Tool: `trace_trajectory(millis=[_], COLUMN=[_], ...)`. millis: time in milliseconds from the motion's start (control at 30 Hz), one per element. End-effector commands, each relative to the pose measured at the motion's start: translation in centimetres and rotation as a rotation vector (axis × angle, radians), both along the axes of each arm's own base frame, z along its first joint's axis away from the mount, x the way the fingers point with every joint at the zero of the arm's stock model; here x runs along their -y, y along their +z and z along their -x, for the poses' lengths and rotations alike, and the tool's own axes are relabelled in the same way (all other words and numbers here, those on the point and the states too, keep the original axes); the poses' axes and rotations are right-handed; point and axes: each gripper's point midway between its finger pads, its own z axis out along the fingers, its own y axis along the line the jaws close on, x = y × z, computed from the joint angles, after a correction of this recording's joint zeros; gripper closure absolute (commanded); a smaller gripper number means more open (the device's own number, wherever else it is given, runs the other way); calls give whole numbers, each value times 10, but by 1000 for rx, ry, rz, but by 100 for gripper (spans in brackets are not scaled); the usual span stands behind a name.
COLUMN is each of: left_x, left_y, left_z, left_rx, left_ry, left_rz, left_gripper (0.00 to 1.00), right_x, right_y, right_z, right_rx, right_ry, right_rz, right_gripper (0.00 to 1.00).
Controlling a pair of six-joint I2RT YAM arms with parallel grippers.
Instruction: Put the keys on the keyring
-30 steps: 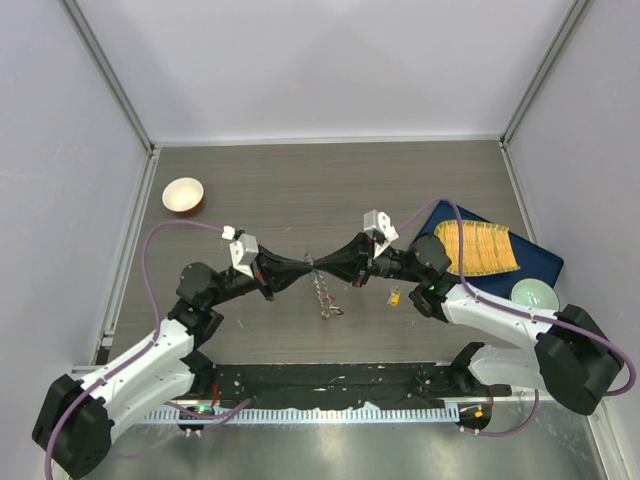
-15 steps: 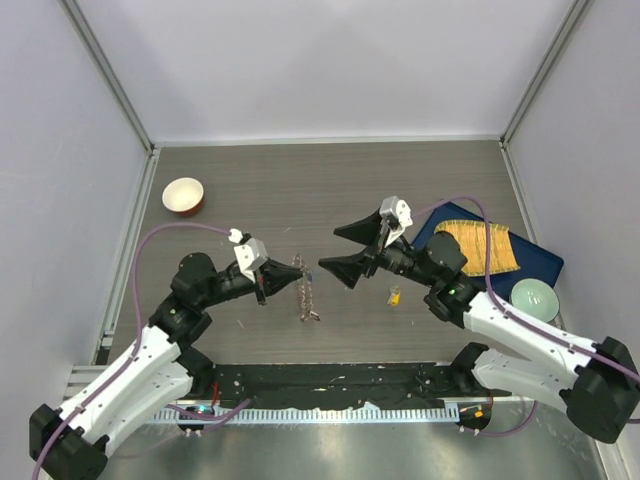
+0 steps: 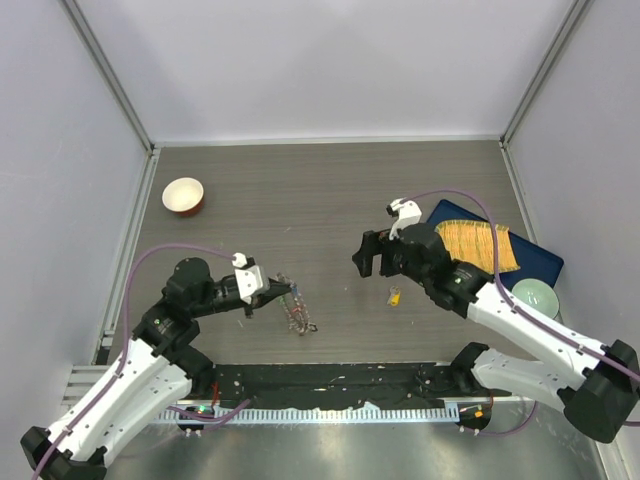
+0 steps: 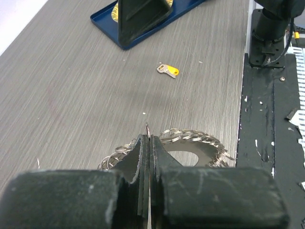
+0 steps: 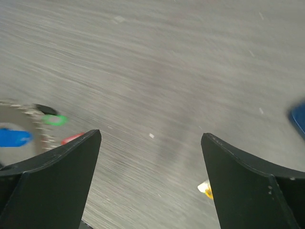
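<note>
The keyring (image 3: 297,312) is a grey toothed ring with small wire loops round its rim. It hangs at the tips of my left gripper (image 3: 283,294), which is shut on its edge. The left wrist view shows the same pinch, gripper (image 4: 148,138) on keyring (image 4: 200,138). A yellow-tagged key (image 3: 394,296) lies loose on the table, also visible as the key (image 4: 168,70) and the key (image 5: 206,188). My right gripper (image 3: 370,258) hovers open and empty just left of it, gripper (image 5: 151,136). Green (image 5: 55,120), blue (image 5: 14,137) and red (image 5: 71,138) tags sit by the keyring (image 5: 33,112).
A red-and-white bowl (image 3: 183,195) stands at the far left. A blue tray (image 3: 540,262) holding a yellow ridged item is at the right, beside a pale green bowl (image 3: 535,295). The black base plate (image 3: 330,380) runs along the near edge.
The right gripper opened, let go at the centre and drew back to the right, tilting down. The left gripper carried the keyring left and nearer the base.
</note>
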Motion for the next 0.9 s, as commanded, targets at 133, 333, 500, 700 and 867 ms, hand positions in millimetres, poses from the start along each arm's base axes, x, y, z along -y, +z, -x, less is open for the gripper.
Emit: trace_trajectory(millis=[133, 333, 500, 700, 867], left_x=[-1, -1, -1, -2, -1], left_y=[28, 23, 19, 14, 12], left_z=[17, 19, 19, 18, 18], left_rx=[183, 217, 242, 243, 244], left_ry=[-96, -116, -126, -129, -133], left_rz=[41, 31, 11, -4, -8], left_gripper=[100, 100, 100, 100, 100], right_x=[58, 69, 75, 89, 79], right_y=[-74, -91, -109, -124, -126], right_z=[-4, -9, -6, -9, -7], right_rx=[-250, -269, -338, -400, -415], right_ry=[-264, -315, -351, -391, -304], right_rz=[176, 229, 238, 243, 224], right_gripper=[11, 16, 22, 30, 40])
